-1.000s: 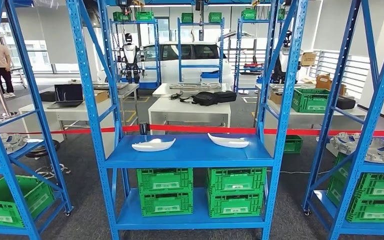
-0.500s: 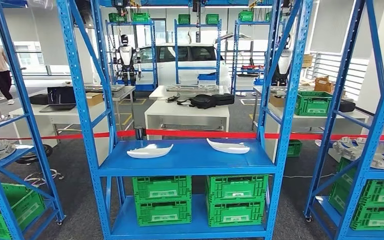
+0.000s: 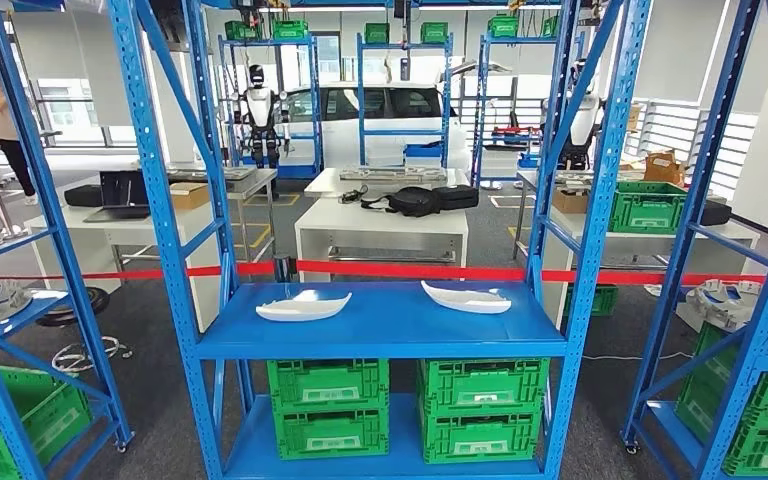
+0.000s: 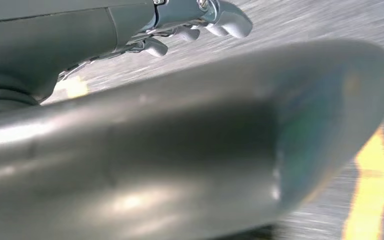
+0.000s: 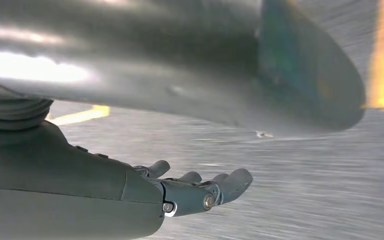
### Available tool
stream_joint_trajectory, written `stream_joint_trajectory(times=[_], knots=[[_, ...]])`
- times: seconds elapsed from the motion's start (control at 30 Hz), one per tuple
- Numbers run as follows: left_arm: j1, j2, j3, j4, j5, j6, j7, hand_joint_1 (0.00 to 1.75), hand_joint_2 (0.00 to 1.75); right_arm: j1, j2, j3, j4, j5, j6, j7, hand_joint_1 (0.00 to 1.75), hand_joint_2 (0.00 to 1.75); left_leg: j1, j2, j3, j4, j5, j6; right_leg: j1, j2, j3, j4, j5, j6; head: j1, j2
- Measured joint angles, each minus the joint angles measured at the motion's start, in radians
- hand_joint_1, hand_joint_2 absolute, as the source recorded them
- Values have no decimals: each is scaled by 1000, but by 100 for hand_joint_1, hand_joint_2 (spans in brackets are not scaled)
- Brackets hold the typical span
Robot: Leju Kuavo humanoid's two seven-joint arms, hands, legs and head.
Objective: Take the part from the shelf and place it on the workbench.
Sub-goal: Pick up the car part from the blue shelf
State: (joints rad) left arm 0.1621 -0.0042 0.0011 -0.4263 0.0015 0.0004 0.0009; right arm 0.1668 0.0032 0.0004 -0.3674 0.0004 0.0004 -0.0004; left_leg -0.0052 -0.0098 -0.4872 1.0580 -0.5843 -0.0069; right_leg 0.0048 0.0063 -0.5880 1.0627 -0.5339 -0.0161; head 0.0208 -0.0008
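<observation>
The shelf (image 3: 380,330) has drawn nearer; both white parts (image 3: 303,306) wait at twelve o'clock. Left hand (image 4: 190,22) and right hand (image 5: 195,190) hang empty, fingers apart.

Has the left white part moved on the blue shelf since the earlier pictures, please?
No. The left white part lies in its same spot on the blue shelf, left of the other part; the camera shifted.

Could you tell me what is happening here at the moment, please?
Nothing is being handled yet. The robot faces a blue shelf where two white parts lie apart, untouched. Its left hand and right hand hang over the floor, holding nothing.
</observation>
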Motion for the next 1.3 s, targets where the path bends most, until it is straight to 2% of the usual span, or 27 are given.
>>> stream_joint_trajectory(times=[0.07, 0.1, 0.17, 0.2, 0.23, 0.27, 0.33, 0.37, 0.4, 0.43, 0.47, 0.5, 0.53, 0.57, 0.6, 0.67, 0.77, 0.93, 1.03, 1.3], knots=[[56, -1, 0, 70, 0, 0, -1, 0, 0, -56, 0, 0, -69, 0, 0, -1, 0, 0, 0, 2, 1, 29, -18, -12, -5, 3, 27, -13, 11, -12, -1, 0], [81, -1, 0, 105, 0, 0, -1, 0, 0, -85, 1, 0, -103, 0, 0, -1, 0, 0, 1, 3, -18, 66, -41, -16, -7, 6, 37, -16, 11, -17, -1, 0], [123, 2, 0, 170, 0, 0, -1, 0, 0, -136, 0, 0, -165, 0, 0, -2, 0, 0, 4, 3, -88, 176, -95, -23, -7, 16, 43, -18, 6, -21, -2, 0], [140, 4, 0, 195, 0, 0, 0, 0, 0, -154, 0, 0, -189, 0, 0, -2, 0, 0, 6, 3, -124, 220, -108, -24, -7, 21, 45, -18, 3, -21, -3, 0], [152, 5, 0, 211, 0, 0, 0, 0, 0, -164, 0, 0, -205, 0, 0, -2, 0, 0, 6, 3, -148, 238, -101, -26, -8, 25, 49, -18, -1, -20, -3, 0], [158, 6, 0, 218, 0, 0, 0, 0, 0, -166, 0, 0, -213, 0, 0, -2, 0, 0, 7, 3, -152, 218, -71, -28, -9, 28, 54, -18, -6, -18, -4, 0], [147, 7, 0, 209, 0, 0, -2, 0, 87, -148, 0, -1, -208, 0, 0, 1, 0, 87, 8, 4, -123, 101, 22, -29, -11, 27, 68, -18, -17, -11, -4, 0], [129, 6, 0, 195, 0, 0, -3, 0, 131, -130, 0, -1, -196, 0, 0, 1, 0, 131, 6, 5, -108, 50, 39, -27, -11, 24, 72, -18, -22, -6, -5, 0], [107, 5, 0, 175, 0, 0, -3, 0, 175, -108, 0, -1, -178, 0, 0, 2, 0, 131, 4, 6, -95, 19, 43, -22, -11, 21, 74, -19, -27, -1, -5, 0], [82, 4, 0, 148, 0, 0, -3, 0, 175, -82, 0, -1, -154, 0, 0, 2, 0, 87, 3, 7, -91, 9, 44, -15, -9, 18, 75, -19, -32, 4, -5, 0], [55, 2, 0, 116, 0, 0, -4, 0, 175, -55, 0, -1, -124, 0, 0, 2, 0, 87, 2, 7, -91, 7, 42, -10, -6, 15, 80, -18, -36, 4, -5, 0], [32, 1, 0, 89, 0, 0, -4, 0, 175, -29, 0, 0, -97, 0, 0, 3, 0, 87, 4, 5, -90, 4, 59, -7, -5, 12, 84, -19, -38, -2, -4, 0], [11, 0, 0, 68, 0, 0, -4, 0, 175, -6, 0, 0, -76, 0, 0, 3, 0, 131, 4, 5, -92, 0, 73, -6, -3, 10, 89, -20, -38, -9, -3, 0], [-5, -1, 0, 56, 0, 0, -4, 0, 175, 8, 0, 0, -63, 0, 0, 3, 0, 175, 3, 6, -94, -2, 74, -7, -2, 11, 93, -23, -38, -17, -2, 0], [-15, -1, 0, 53, 0, 0, -4, 0, 175, 16, 0, 0, -60, 0, 0, 2, 0, 175, 2, 10, -92, -2, 72, -5, -2, 14, 94, -28, -35, -19, -1, 0], [-21, 0, 0, 49, 0, 0, -2, 0, 175, 16, 0, 0, -59, 0, -1, 0, 0, 175, 2, 18, -86, -3, 71, 2, -3, 21, 95, -36, -32, -14, -1, 0], [-14, 0, 0, 44, 0, 0, -2, 0, 175, 14, -1, 0, -56, 0, 0, 1, 0, 175, 2, 13, -82, -4, 72, 8, -3, 16, 98, -43, -30, -9, 0, 0], [-9, 0, 0, 39, 0, 0, -2, 0, 175, 6, -1, 0, -56, 0, 0, 1, 0, 175, 2, 7, -82, -4, 71, 12, -4, 10, 103, -48, -31, 9, 0, 0], [-9, 0, 0, 38, 0, 0, -2, 0, 175, 6, -1, 0, -56, 0, 0, 1, 0, 175, 2, 7, -81, -4, 72, 12, -4, 10, 103, -48, -31, 15, 1, 0], [-8, 0, 0, 38, 0, 0, -2, 0, 175, 6, -1, 0, -56, 0, 0, 1, 0, 175, 2, 7, -78, -9, 75, 10, -3, 9, 103, -48, -29, 17, 1, 0]])
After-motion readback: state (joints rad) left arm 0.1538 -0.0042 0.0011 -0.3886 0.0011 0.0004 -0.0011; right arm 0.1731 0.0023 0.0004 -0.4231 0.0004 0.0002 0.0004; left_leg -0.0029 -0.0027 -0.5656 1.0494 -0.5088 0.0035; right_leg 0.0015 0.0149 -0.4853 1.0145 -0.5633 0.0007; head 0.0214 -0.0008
